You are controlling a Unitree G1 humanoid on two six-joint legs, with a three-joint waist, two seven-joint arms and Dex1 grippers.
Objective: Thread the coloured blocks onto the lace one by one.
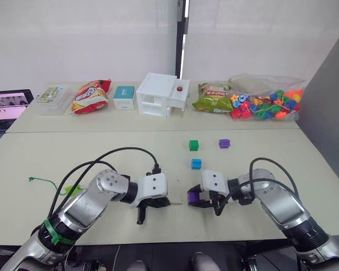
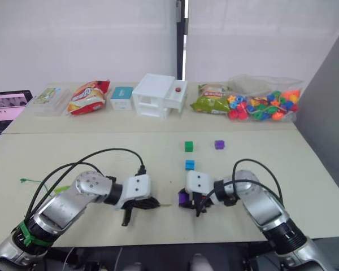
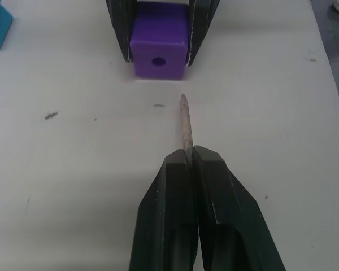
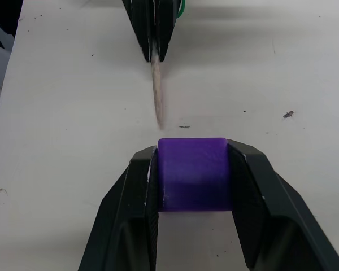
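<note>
At the table's near edge, centre, you have both grippers low over the surface, facing each other. The right gripper is clamped on a purple block, one finger on each side; in the left wrist view the block's hole faces the other arm. The left gripper is pinched tight on the lace just behind its stiff greyish tip. The tip sticks out fwd of the fingers, pointing at the block, but off to the near side of the hole. Tip end is just short of the block face, not inside it.

The rest of the lace trails back to the robot's left across the table.

Loose blocks lie beyond the grippers: blue block nearest, dark green block behind it, second purple block to the right of the green one, all apart from each other.

Far edge: clear bag of mixed beads at right.
</note>
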